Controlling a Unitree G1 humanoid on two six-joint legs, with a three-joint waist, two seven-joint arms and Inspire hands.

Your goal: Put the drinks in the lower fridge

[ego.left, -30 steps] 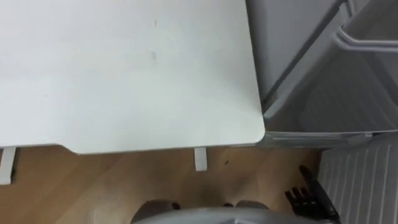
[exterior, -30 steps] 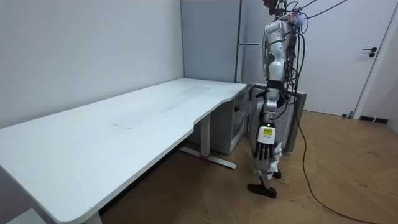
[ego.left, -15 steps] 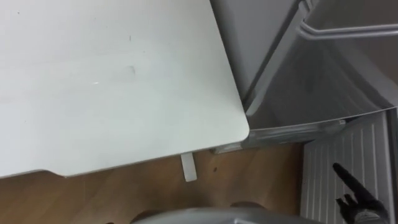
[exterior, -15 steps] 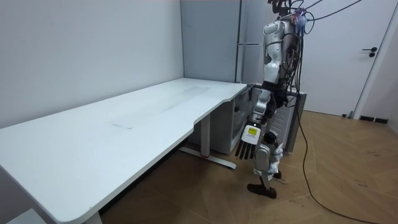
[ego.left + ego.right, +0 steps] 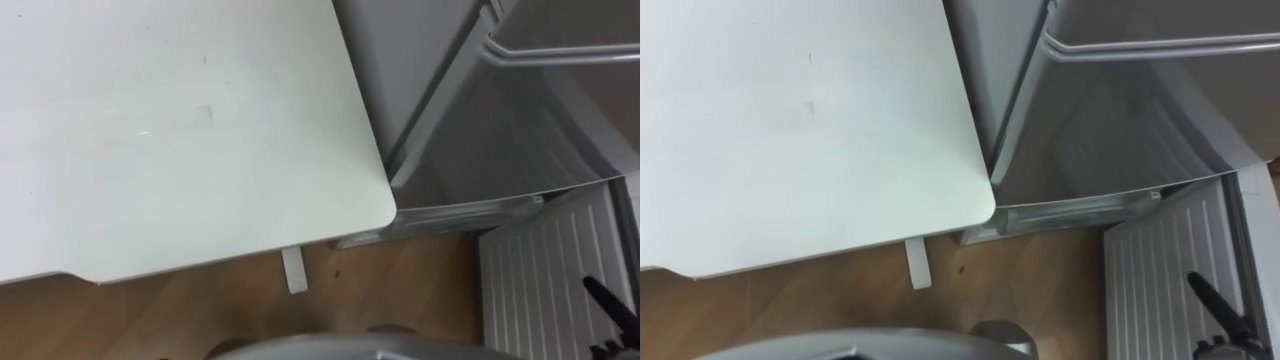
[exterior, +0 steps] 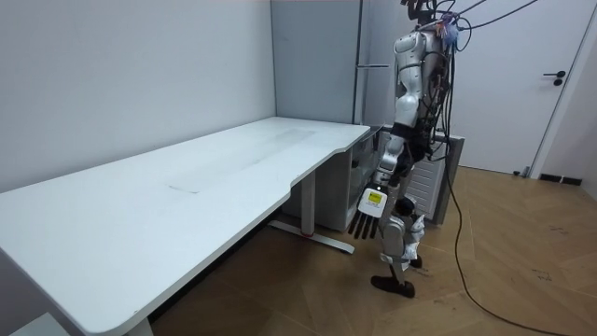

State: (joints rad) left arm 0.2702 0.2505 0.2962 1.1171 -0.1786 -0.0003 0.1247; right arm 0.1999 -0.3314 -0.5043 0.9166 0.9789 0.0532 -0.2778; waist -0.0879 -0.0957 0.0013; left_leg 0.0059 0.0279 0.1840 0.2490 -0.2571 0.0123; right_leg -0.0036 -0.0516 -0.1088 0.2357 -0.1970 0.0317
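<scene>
A long white table (image 6: 187, 182) with a rounded corner stands on the wooden floor (image 6: 522, 289); its white foot (image 5: 292, 270) shows below the table's near edge; a grey panel (image 6: 312, 56) rises behind the table's far end; a white door (image 6: 508, 84) stands well beyond the table.

soft, even indoor light brightens the white table (image 5: 180, 130), with dim shadow beneath it on the floor (image 6: 280, 280).
</scene>
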